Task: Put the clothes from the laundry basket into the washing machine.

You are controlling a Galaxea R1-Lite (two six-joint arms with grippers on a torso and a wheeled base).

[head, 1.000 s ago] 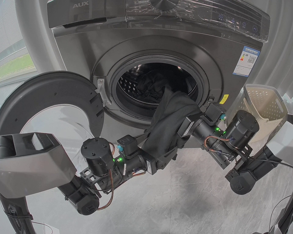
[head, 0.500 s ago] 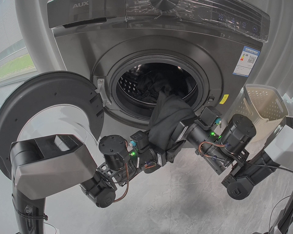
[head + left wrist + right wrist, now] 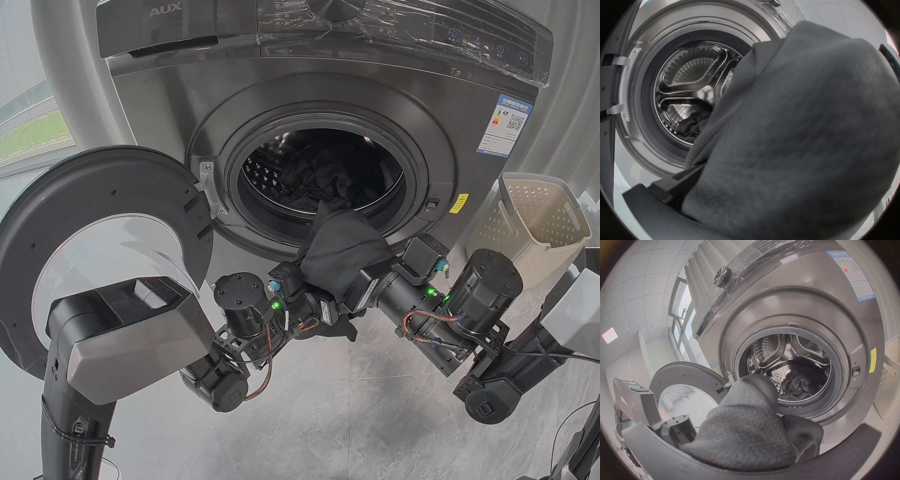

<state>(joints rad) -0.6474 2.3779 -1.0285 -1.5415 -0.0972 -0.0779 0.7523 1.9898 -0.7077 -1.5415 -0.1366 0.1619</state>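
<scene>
A floor of large pale grey, marble-veined tiles (image 3: 375, 406) spreads across the lower part of the head view. At the far left, a glass window with a grey frame (image 3: 28, 119) shows green ground outside. Pale grey pleated curtains (image 3: 703, 277) hang just beside it. Overhead is a ceiling of white square panels (image 3: 637, 283), with one lit square light panel (image 3: 609, 335) set in it.

The washing machine (image 3: 156, 100) bears a logo (image 3: 165, 9) at its top corner. Its energy label (image 3: 505, 125) and yellow sticker (image 3: 458, 203) carry print too small to read
</scene>
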